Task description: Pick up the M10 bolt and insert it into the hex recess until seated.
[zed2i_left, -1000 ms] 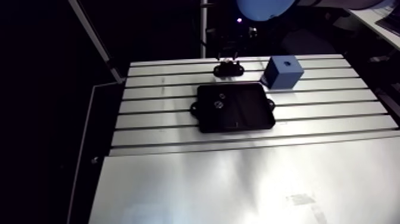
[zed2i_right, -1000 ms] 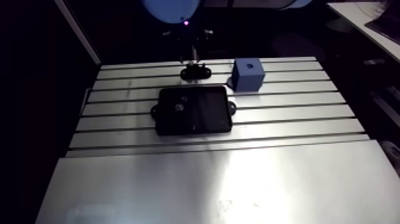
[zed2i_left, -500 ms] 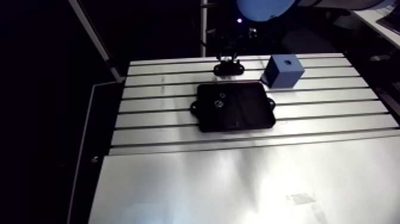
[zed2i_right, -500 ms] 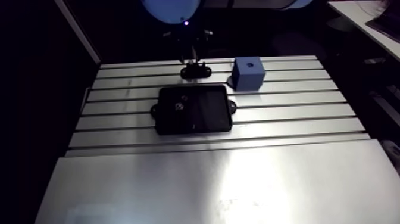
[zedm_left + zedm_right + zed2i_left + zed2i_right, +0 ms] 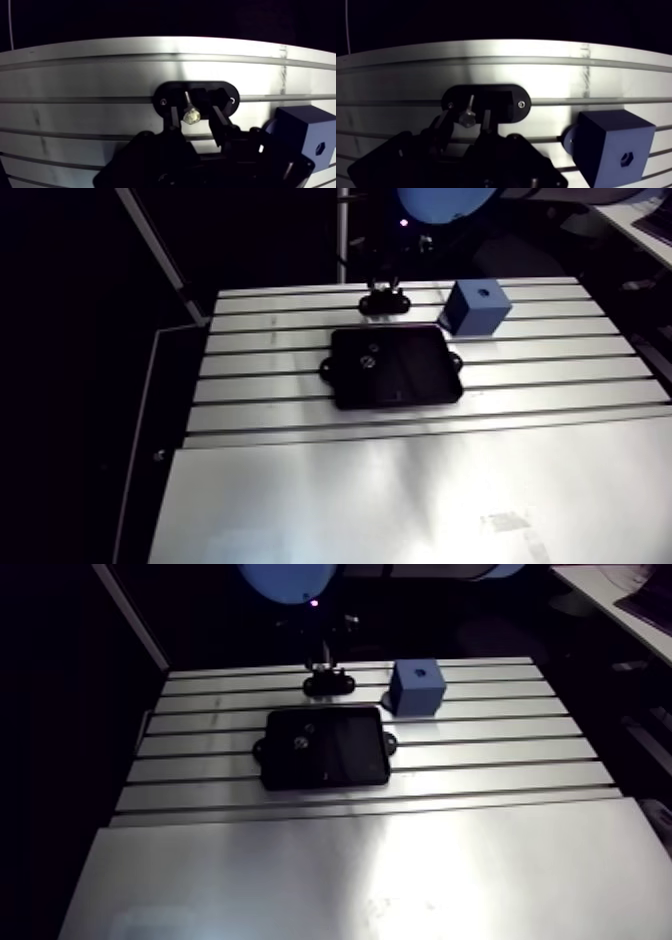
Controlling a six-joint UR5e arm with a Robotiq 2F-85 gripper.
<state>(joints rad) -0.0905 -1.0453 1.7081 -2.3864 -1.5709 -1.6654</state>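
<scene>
Bolt point(image 5: 191, 116) stands head-up in black holder point(image 5: 220, 92), likely so head offers grip. Fingers point(image 5: 173, 117) part-open, straddling head, gaps both sides, nothing held. Block point(image 5: 300, 130) with hex recess point(image 5: 320, 148) sits beside on tabletop point(image 5: 100, 75).

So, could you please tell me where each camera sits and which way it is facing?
Arm view: on the upper link, facing down the table toward its far edge; the joint cap and claw show at the top.
Wrist view: on the wrist, looking down past the claw; its fingers flank the bolt.
Shared: the oval holder and blue block.
</scene>
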